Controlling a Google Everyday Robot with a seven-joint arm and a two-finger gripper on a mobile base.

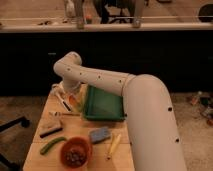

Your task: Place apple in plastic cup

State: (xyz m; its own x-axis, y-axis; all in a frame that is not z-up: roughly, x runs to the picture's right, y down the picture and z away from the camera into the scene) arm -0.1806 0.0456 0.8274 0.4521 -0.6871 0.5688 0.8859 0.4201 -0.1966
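My gripper hangs at the end of the white arm over the far left corner of the wooden table, just left of a green tray. A small orange-red patch shows between the gripper and the tray's left edge; I cannot tell whether it is the apple. No plastic cup shows plainly; the arm and gripper hide part of that corner.
An orange bowl with dark contents stands at the front. Near it lie a green vegetable, a blue sponge, a yellow object and a dark block. A dark counter wall rises behind the table.
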